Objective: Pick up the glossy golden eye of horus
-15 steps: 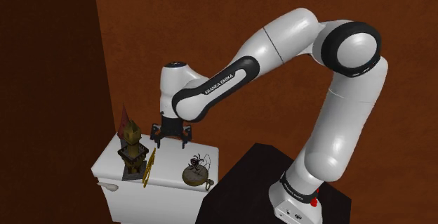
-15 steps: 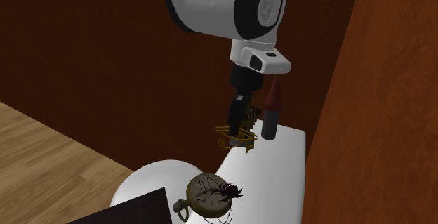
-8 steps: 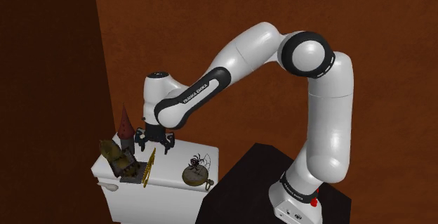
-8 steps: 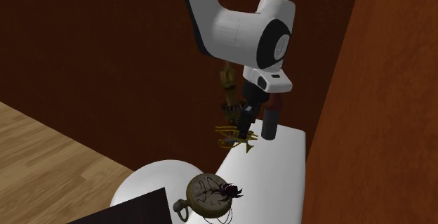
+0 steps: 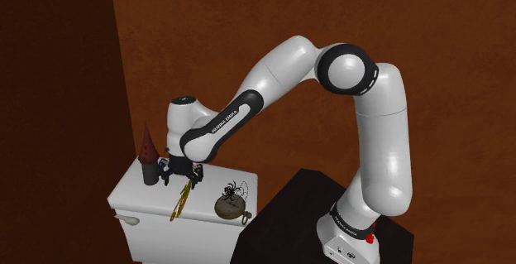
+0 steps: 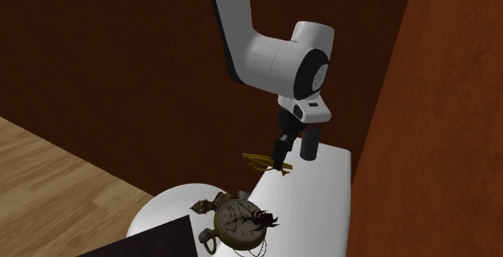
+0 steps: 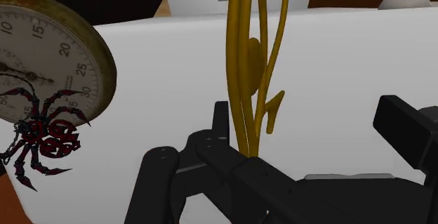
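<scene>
- Pincer (image 5: pixel 181 173) is released. Its jaws stand apart, low over the white cistern lid (image 5: pixel 132 189), with the wrist pointing down.
- The eye of Horus (image 7: pixel 247 68) sits between the jaws, hard against one finger (image 7: pixel 222 121) and well clear of the other. It is not held.
- It stands on edge on the lid, leaning. In the shoulder view its low end is close to the lid's near edge.
- Build: a thin openwork plate, gold and glossy, made of curled narrow bars with gaps between them.
- Risk, as I judge it: if you close off-centre, the touching finger shoves the plate before the other arrives. It could topple flat or skid off the near edge.
- The slick faces and slim bars give little purchase, and a pad may land on a gap.
- A dark red cone figure (image 5: pixel 149 151) on a dark base stands just beside the pincer, on the shoulder view's left. A sideways correction could knock it.
- A brass-rimmed pocket watch (image 5: pixel 229 204) with a dark spider (image 7: pixel 42 135) on its dial lies apart on the right, out of the way.
</scene>
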You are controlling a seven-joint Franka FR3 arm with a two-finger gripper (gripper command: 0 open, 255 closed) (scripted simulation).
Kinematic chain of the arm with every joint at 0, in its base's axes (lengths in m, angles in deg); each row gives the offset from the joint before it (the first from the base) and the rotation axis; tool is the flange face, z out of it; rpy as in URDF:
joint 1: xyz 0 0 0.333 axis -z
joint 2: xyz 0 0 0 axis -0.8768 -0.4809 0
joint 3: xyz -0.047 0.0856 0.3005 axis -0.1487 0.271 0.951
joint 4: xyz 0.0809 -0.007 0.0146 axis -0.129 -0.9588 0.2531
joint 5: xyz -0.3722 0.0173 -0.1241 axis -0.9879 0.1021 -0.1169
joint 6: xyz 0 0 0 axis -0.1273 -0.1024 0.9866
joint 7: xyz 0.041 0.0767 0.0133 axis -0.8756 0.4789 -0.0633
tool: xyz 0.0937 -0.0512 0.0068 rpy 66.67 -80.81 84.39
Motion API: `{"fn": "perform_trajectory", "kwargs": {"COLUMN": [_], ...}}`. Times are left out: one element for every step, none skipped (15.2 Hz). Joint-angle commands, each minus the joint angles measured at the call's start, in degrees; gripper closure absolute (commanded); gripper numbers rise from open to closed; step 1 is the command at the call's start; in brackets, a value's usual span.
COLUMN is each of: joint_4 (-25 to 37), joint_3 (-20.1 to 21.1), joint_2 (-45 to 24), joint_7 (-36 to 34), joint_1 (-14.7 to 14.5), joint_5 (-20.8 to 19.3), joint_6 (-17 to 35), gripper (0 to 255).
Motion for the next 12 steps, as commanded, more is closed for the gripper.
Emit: {"fn": "perform_trajectory", "kwargs": {"joint_4": [0.1,0.19,0.22,0.25,0.26,0.26,0.25,0.25,0.24,0.25,0.1,-0.01], "joint_3": [-0.12,-0.14,-0.14,-0.15,-0.15,-0.15,-0.15,-0.15,-0.15,-0.15,-0.12,0.11], "joint_2": [-0.32,-0.4,-0.43,-0.44,-0.44,-0.44,-0.44,-0.44,-0.44,-0.44,-0.32,0.32], "joint_7": [-0.04,-0.07,-0.05,-0.05,-0.05,-0.05,-0.05,-0.05,-0.05,-0.05,-0.04,0.06], "joint_1": [-0.08,-0.12,-0.11,-0.11,-0.11,-0.12,-0.11,-0.11,-0.11,-0.11,-0.08,0.1], "joint_5": [-0.12,-0.14,-0.15,-0.15,-0.15,-0.15,-0.15,-0.15,-0.15,-0.15,-0.12,0.12], "joint_6": [0.24,0.23,0.21,0.19,0.19,0.19,0.2,0.2,0.2,0.2,0.24,-0.29], "gripper": [0,255,255,255,255,255,255,255,255,255,255,255]}}
